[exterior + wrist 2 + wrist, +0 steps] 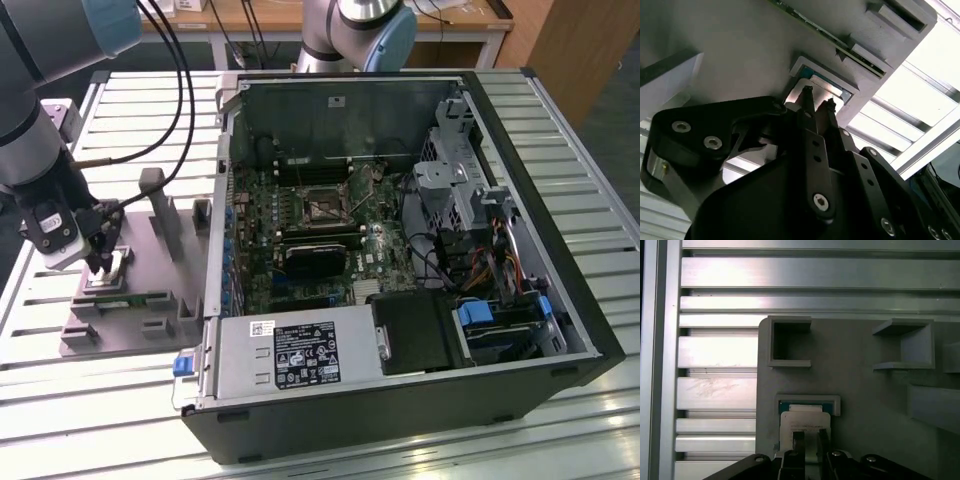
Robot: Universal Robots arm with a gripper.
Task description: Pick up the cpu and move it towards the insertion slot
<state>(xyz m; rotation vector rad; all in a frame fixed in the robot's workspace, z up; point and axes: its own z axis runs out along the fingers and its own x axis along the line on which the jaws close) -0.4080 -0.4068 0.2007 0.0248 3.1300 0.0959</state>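
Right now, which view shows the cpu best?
The first wrist view: the cpu faces the camera squarely, the tool covering one edge. The second wrist view shows a slanted sliver behind the tool; the exterior view, a distant glimpse.

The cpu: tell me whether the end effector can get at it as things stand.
Probably yes: the end effector hangs directly over the cpu in its grey holder, with nothing between them.

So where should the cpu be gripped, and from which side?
Probably by two opposite thin edges, coming straight down from above. The cpu lies flat in a grey holder whose raised rim borders one end, so a sideways approach looks blocked. The gripper hangs right over it.
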